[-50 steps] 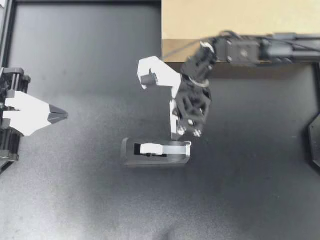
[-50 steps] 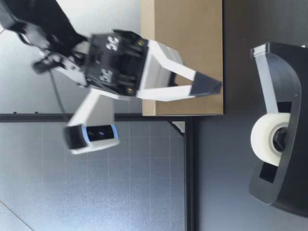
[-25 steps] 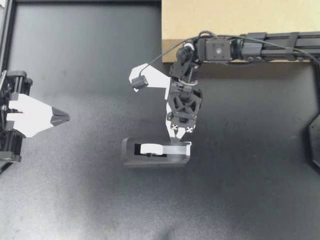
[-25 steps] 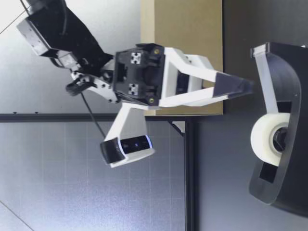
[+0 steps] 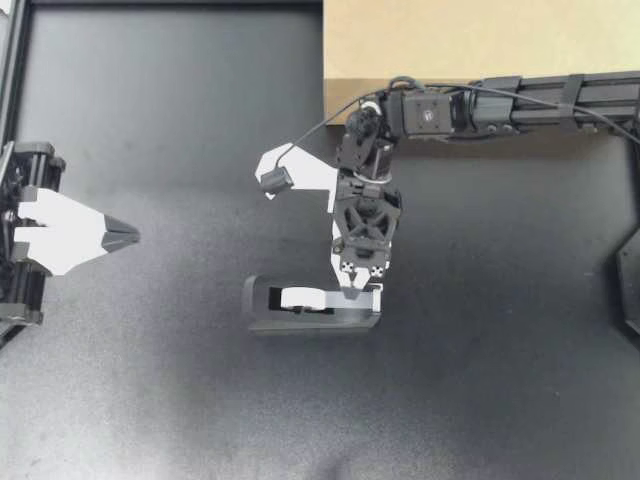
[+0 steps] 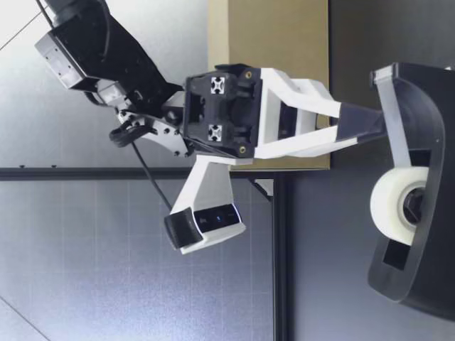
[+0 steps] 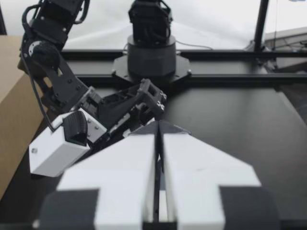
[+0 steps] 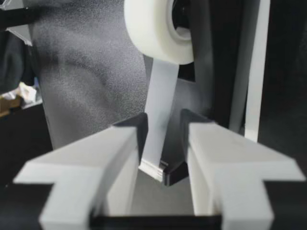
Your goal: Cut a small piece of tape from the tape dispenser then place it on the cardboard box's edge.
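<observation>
Dark matte tabletop point(image 5: 180, 100) fills the workspace, with a tan cardboard box point(image 5: 450, 40) along its far side, right of the middle. Near the table's middle lies the black plastic tape dispenser point(image 5: 310, 315), lengthwise left to right, its white tape roll point(image 5: 300, 297) toward the left and its cutter end toward the right.

My right gripper point(image 5: 360, 287) reaches in from the right, past the box's near edge, and points down at the cutter end of the dispenser. From its wrist, a pale strip of tape point(image 8: 160, 110) runs from the roll down to the black cutter lip point(image 8: 168, 172) and passes between my two white fingers point(image 8: 120, 153). They stand narrowly parted, one on each side of the strip – I cannot see that they pinch it.

From table height, the fingertips point(image 6: 355, 121) meet the dispenser's upper end, above the roll point(image 6: 394, 206), with the box point(image 6: 277, 71) behind.

My left gripper point(image 5: 125, 237) hangs well apart at the table's left side – fingers pressed together, holding nothing.
</observation>
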Tool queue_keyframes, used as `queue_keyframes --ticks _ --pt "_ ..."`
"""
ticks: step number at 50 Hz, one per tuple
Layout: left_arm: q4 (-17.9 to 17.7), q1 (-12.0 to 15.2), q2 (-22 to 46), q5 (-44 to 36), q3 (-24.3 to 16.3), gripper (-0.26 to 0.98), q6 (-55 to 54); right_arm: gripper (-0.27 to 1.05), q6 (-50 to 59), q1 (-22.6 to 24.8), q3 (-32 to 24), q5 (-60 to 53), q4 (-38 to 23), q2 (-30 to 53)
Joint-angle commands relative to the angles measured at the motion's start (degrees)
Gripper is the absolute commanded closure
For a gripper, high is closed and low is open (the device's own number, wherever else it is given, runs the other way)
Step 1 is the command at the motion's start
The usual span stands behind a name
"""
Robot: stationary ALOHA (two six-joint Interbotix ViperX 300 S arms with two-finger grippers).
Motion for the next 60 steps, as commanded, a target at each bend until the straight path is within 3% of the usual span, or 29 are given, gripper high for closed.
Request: queue_keyframes --ticks 1,23,40,60 --pt "-0.1 -0.1 0.3 -0.6 -0.7 0.83 0.0 0.44 0.1 0.2 -0.9 0.3 0.3 -1.1" --pt "-0.1 -0.1 0.3 -0.6 -0.7 0.83 0.0 0.53 -0.1 1.2 -0.6 1.7 0.3 -1.6" --pt "-0.1 -0.1 0.4 -0.6 -0.7 0.83 0.0 0.86 0.0 1.2 -0.6 -0.3 -0.1 -2.8" --pt "-0.1 -0.1 0.3 -0.6 -0.9 0.83 -0.1 0.87 1.2 0.7 2.1 0.4 -1.1 -6.6"
